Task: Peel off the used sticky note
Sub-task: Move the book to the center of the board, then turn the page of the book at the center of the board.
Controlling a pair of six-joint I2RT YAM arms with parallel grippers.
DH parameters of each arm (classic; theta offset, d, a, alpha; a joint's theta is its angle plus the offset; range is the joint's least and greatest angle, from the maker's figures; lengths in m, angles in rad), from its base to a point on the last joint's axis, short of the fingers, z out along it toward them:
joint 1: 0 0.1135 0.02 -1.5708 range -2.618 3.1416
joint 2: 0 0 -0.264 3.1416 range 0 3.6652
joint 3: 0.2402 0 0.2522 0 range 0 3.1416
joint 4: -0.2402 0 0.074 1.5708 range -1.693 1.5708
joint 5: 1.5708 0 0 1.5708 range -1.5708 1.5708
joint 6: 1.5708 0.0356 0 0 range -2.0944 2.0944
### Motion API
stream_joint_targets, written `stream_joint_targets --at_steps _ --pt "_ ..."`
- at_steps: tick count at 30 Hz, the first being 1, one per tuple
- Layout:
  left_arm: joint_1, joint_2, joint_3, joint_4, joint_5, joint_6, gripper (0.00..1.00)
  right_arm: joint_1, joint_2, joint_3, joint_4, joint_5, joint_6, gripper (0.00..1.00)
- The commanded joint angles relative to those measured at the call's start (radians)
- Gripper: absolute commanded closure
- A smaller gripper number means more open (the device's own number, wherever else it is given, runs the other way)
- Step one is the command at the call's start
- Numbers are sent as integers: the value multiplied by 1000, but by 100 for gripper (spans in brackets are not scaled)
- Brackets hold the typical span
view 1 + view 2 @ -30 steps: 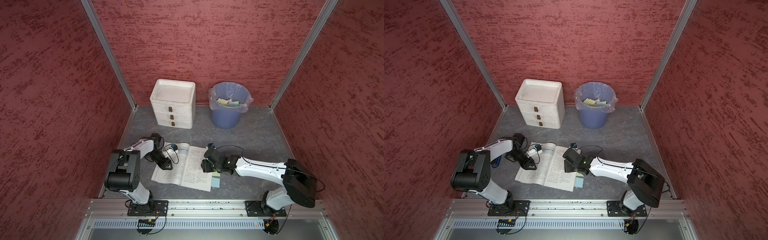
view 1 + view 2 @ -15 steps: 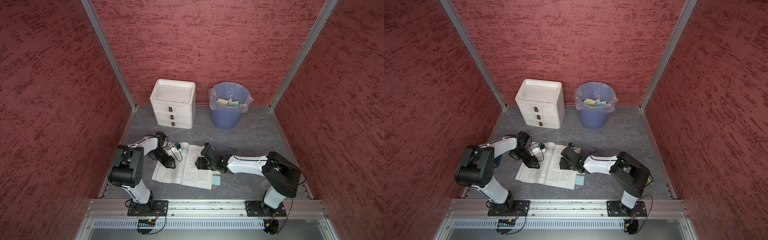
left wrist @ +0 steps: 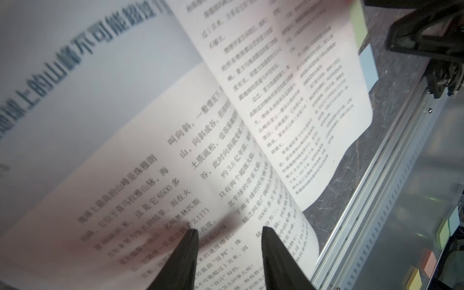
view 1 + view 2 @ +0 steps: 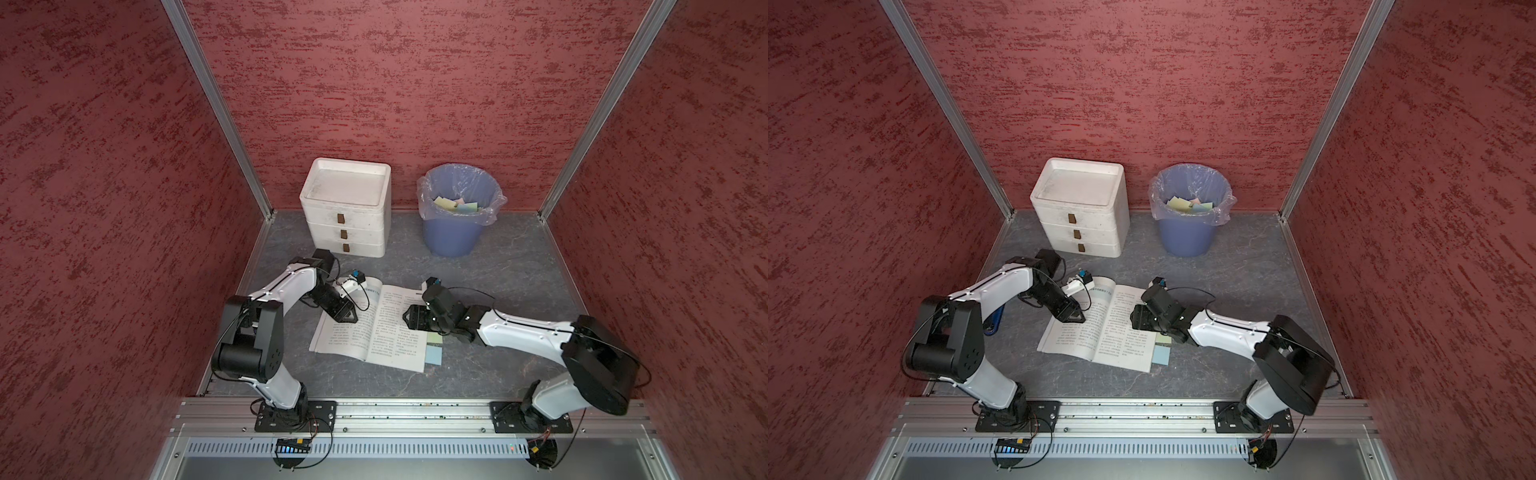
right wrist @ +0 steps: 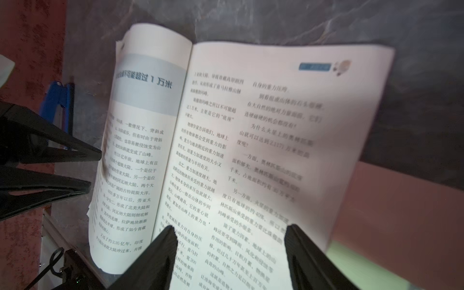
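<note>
Though the right arm (image 4: pixel 515 332) partly hides the green sticky note (image 4: pixel 435 339), right fingers (image 5: pixel 155 256) gape wide, left fingers (image 3: pixel 183 258) narrowly.

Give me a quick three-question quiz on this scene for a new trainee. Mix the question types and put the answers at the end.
1. True or false: the blue bin already holds discarded notes.
2. The green sticky note and blue sticky note stick out of the open book at: A) the edge by the right arm, B) the edge by the left arm, C) the spine.
3. Fill in: over the page, the right gripper has its jaws ___.
Key: 1 true; 2 A; 3 open.
</note>
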Motion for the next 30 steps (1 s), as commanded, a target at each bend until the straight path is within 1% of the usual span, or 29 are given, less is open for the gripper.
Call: stream_joint_targets --at_steps 1,2,5,8,12,16,18,20,22,23,25,27,28,30 --pt "-93 -10 75 -41 57 -57 55 -76 -102 -64 -58 24 -37 25" --pt "-130 3 95 -29 49 -81 54 -102 -126 -86 -58 18 -40 24" --pt "-218 101 157 29 18 -143 55 -183 -178 -149 -47 0 -42 22" --pt "-274 225 246 55 19 -193 57 -267 -186 -207 21 -67 -37 22" --pt "-324 358 349 104 8 -232 59 -345 -124 -259 140 -162 -23 23" --pt "-365 454 441 101 -3 -248 62 -420 -6 -323 364 -308 22 28" --pt "-378 477 469 87 -16 -248 62 -441 62 -342 478 -375 44 31" --pt "-379 467 460 85 -32 -242 63 -443 95 -345 517 -407 50 36" --pt "-366 437 429 84 -56 -226 62 -443 63 -358 505 -394 40 38" --pt "-350 417 409 80 -64 -216 63 -442 31 -366 468 -374 32 38" --pt "-304 356 367 61 -59 -193 63 -438 -100 -378 405 -324 19 35" --pt "-247 296 318 34 -55 -152 63 -422 -194 -367 328 -294 10 33" --pt "-217 266 288 26 -59 -131 63 -406 -233 -357 296 -282 8 33" --pt "-153 207 236 7 -60 -80 62 -364 -264 -335 274 -264 9 33"
